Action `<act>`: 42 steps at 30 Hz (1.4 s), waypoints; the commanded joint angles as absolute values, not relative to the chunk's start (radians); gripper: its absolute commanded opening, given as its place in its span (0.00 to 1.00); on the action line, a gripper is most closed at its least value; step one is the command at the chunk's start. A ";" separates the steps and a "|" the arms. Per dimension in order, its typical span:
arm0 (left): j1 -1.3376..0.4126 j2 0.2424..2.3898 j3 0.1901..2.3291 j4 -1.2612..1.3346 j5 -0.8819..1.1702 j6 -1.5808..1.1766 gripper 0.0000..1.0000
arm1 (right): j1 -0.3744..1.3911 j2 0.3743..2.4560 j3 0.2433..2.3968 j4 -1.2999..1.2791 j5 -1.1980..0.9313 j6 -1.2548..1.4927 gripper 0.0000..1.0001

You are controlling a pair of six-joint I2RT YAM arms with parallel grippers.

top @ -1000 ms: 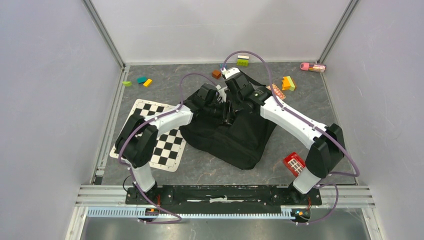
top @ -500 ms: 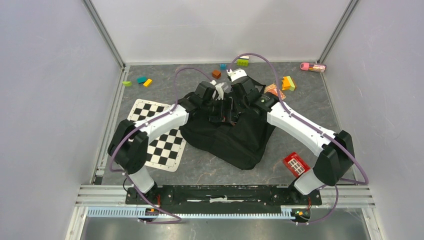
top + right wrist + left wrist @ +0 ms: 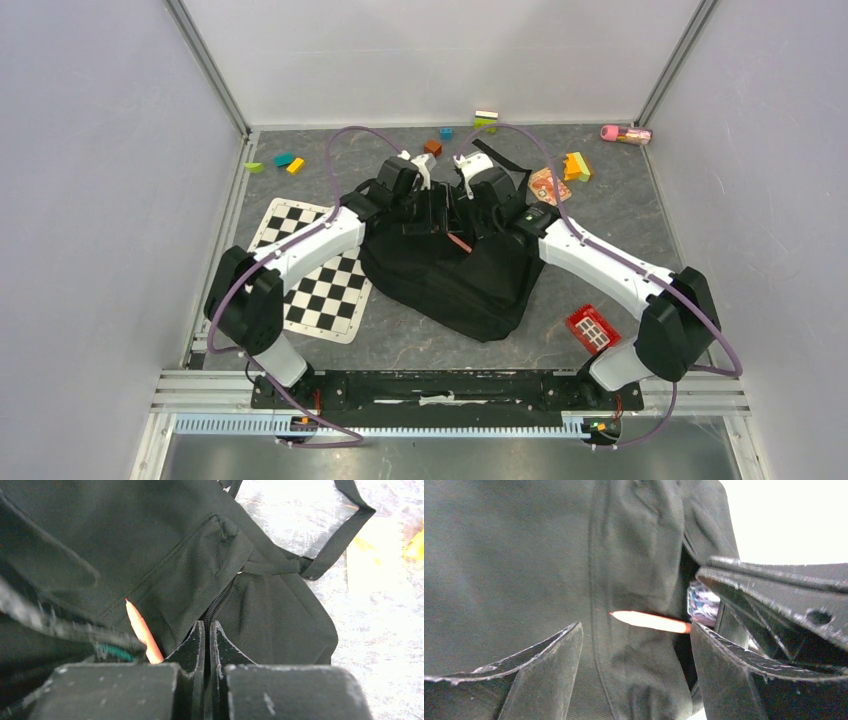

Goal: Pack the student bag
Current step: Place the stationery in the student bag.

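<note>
The student bag (image 3: 455,275) is a large black fabric backpack lying in the middle of the table. My left gripper (image 3: 636,626) hovers open at its mouth, fingers (image 3: 549,665) wide apart and empty. An orange pencil (image 3: 649,621) pokes out of the dark opening between the fingertips, touching neither; the top view shows this pencil (image 3: 460,243) too. My right gripper (image 3: 206,626) is shut on the bag's zipper edge (image 3: 215,605), with the pencil (image 3: 142,632) just to its left. From above, the left gripper (image 3: 430,212) and right gripper (image 3: 470,215) sit close together over the bag's far end.
A checkerboard mat (image 3: 305,275) lies left of the bag and a red block (image 3: 590,328) at the front right. Coloured blocks (image 3: 575,165) and a pink item (image 3: 625,133) line the far edge. A bag strap (image 3: 345,535) trails over the table.
My left gripper has opened and let go of the pencil, which now rests in the bag's mouth. That gripper has shifted farther back and left over the bag.
</note>
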State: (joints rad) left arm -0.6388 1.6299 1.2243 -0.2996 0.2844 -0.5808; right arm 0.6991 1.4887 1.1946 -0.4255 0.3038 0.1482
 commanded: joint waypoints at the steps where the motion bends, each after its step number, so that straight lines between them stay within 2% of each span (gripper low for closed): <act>1: -0.621 1.648 1.290 -0.289 0.233 -0.592 0.81 | 0.694 1.452 1.155 -0.381 0.232 0.112 0.00; 7: -0.620 1.706 1.311 -0.275 0.313 -0.558 0.66 | 0.695 1.447 1.148 -0.384 0.227 0.104 0.00; 15: -0.621 1.764 1.337 -0.244 0.373 -0.530 0.52 | 0.695 1.456 1.154 -0.385 0.220 0.103 0.00; 33: -0.637 1.771 1.279 -0.169 0.490 -0.572 0.37 | 0.695 1.461 1.162 -0.389 0.217 0.100 0.00; 42: -0.690 1.804 1.308 -0.134 0.532 -0.591 0.34 | 0.695 1.467 1.174 -0.388 0.219 0.102 0.00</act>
